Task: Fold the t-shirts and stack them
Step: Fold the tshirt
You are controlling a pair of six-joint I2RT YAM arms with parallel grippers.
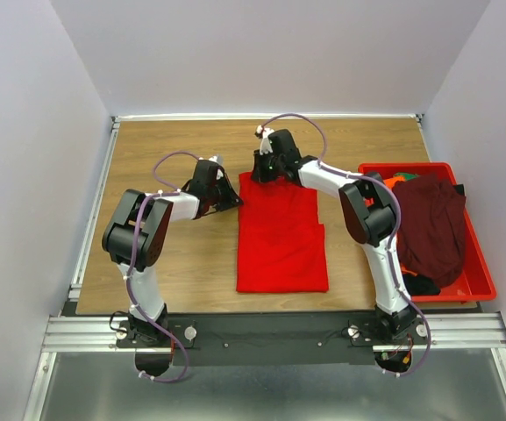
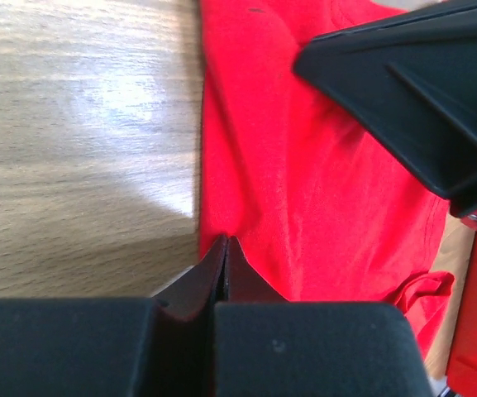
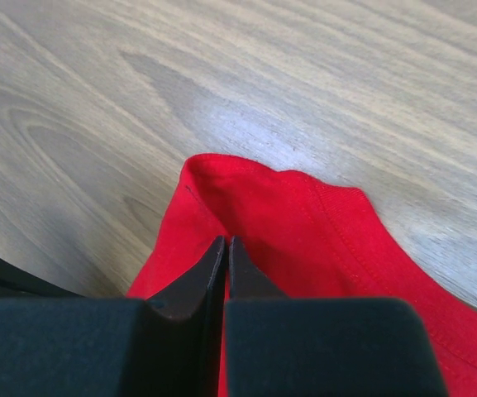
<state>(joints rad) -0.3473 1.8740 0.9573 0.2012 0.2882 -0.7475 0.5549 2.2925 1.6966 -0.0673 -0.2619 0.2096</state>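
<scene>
Red t-shirt (image 1: 281, 241) folded to a long strip on the table (image 1: 182, 263), running from both grippers back toward the arm bases. Left gripper (image 2: 226, 244) pressed together right at the cloth's side edge, catch unclear; right gripper (image 3: 226, 244) pinching the raised far corner just under its tips. Probably taking the far end to fold it over toward the near end. Maroon shirt (image 1: 430, 224) in the bin (image 1: 476, 285), well right of the right gripper

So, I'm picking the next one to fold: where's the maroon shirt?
Top view: the maroon shirt lies heaped in the red bin on the table's right side, apart from the red shirt.
</scene>
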